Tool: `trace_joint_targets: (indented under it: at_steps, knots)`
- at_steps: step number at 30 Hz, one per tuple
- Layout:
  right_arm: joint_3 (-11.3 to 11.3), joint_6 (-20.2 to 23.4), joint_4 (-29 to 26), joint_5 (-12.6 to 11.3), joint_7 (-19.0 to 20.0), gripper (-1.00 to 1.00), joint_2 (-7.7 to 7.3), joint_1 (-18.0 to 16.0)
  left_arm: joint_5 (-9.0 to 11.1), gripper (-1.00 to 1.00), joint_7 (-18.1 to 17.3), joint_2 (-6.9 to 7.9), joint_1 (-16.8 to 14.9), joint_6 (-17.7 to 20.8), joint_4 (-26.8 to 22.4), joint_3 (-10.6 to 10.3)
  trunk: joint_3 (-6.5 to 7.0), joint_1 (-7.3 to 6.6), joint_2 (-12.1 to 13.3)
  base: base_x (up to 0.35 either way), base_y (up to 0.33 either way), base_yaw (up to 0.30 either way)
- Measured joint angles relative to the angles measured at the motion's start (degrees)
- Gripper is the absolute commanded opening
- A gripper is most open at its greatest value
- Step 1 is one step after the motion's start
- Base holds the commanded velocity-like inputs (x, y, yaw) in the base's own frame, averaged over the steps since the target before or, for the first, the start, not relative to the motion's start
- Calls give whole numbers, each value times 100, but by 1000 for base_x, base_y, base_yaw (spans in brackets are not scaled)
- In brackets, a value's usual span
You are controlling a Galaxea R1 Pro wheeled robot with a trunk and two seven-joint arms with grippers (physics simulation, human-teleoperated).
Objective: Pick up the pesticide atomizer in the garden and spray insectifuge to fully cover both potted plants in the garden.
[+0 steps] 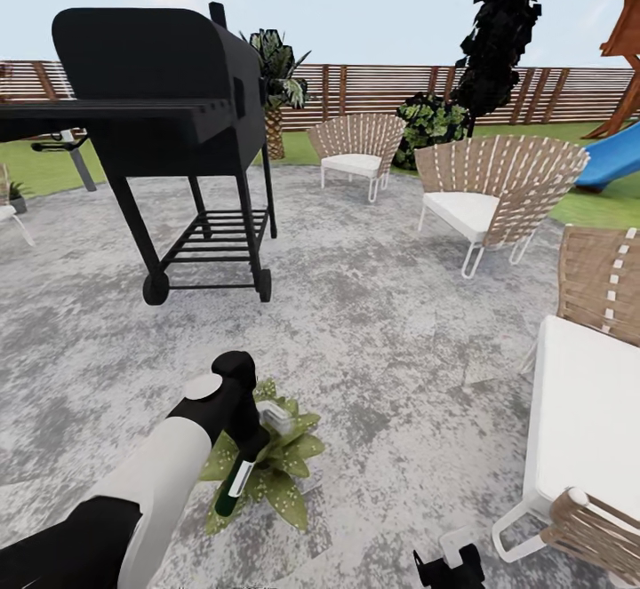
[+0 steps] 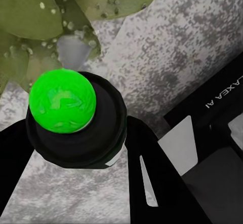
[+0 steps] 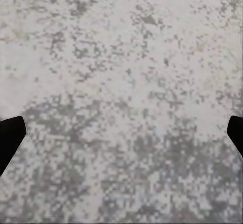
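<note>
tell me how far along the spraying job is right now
Done: the pesticide atomizer is picked up, clamped in the left gripper. In hand: its green tip points down at one potted plant on the stone patio; pale spray is visible. Left: covering this plant and finding the second one. The right gripper hangs open above bare stone.

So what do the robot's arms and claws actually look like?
The left arm has a glossy white forearm shell between black sections, with a rounded black wrist joint bearing a pale round cap. Its left claw has two flat black fingers with slim white slots. The right claw shows as two black fingertips. A nearby black panel carries white "GALAXEA" lettering.
</note>
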Motion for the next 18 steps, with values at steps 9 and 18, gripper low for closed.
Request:
trace_joint_targets:
  at_steps: [9, 18]
  knots:
    - [-1, 0, -1, -8, -3, 100, -12, 1, 0, -100, 6, -2, 0, -2, 2, 1, 0, 0, 0, -2, 0, 19]
    - [-1, 0, -12, -17, -3, 100, -6, 2, 0, -100, 4, -4, -3, -2, 5, 1, 11, 3, 0, -258, -3, -115]
